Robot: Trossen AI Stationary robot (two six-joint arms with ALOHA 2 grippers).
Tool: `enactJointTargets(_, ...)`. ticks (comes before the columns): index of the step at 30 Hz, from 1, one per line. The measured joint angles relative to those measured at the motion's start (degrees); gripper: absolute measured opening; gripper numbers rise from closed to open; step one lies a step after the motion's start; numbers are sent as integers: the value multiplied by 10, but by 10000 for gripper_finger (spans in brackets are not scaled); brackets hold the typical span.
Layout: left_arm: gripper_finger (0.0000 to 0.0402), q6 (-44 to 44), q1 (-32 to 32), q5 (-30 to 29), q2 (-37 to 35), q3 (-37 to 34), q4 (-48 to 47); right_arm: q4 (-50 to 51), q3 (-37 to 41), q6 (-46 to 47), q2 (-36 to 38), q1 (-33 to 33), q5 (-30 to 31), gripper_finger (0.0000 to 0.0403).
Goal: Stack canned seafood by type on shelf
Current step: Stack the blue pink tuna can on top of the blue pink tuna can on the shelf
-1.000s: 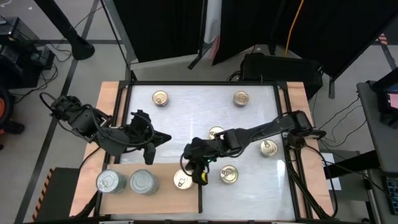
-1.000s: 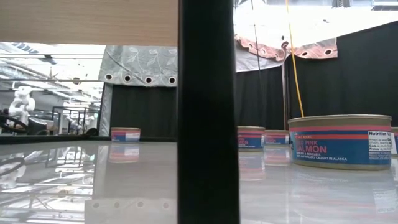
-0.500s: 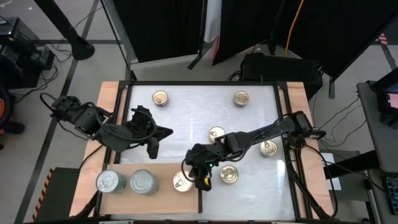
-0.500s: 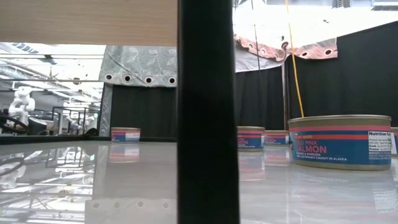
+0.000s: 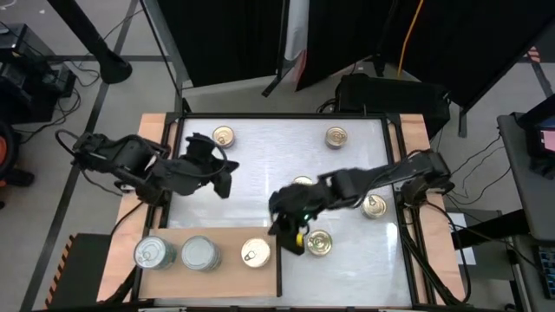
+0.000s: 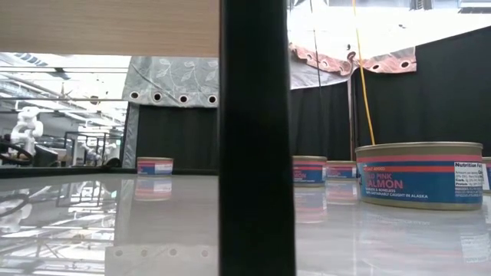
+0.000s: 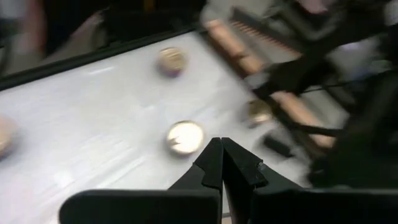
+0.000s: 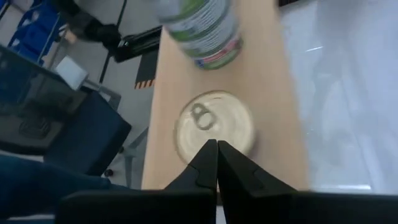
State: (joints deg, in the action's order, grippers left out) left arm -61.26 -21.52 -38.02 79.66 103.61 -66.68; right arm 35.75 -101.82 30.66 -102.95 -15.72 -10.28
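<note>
- Broadly, the shelf (image 5: 173, 234) fills the lower left of the high view; I judge it the sorting ground, which would explain the tins lined up in a row along it.
- On it, two silver-lidded tins (image 5: 150, 253) stand side by side at the lower left, and one gold tin (image 5: 254, 253) sits near the board's right end, apart from the silver pair, seemingly starting a second type group.
- Loose tins (image 5: 224, 136) remain scattered on the white table (image 5: 260, 160) across the upper and right parts of the high view, so most of the sorting looks undone.
- Just right of centre, the right gripper (image 5: 290, 227) hangs above and to the right of the gold tin, clear of it. Its wrist view shows the fingers (image 8: 208, 163) pressed together on nothing, with the gold tin (image 8: 214, 127) just beyond their tips, resting on the board.
- Left of centre, the left gripper (image 5: 221, 179) hovers over the table, its fingers (image 7: 214, 163) likewise closed and empty. A loose tin (image 7: 185, 137) lies just ahead of them, which I take as a likely next pick.
</note>
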Motion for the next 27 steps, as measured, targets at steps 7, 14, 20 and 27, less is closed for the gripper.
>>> enactJointTargets(7, 6, -19, 80, 100, 0, 0, -100, 41, 0, -38, 80, 27, 0, 0)
enactJointTargets(14, 5, 62, 226, 240, 0, 0, -179, 101, 0, -84, 130, 34, 73, 0)
enactJointTargets(20, 5, 220, 438, 395, 0, 0, -199, 172, 0, -24, 146, 38, 88, 0)
enactJointTargets(27, 6, 348, 625, 431, 38, 1, -200, 212, 0, 11, 141, 69, 120, 0)
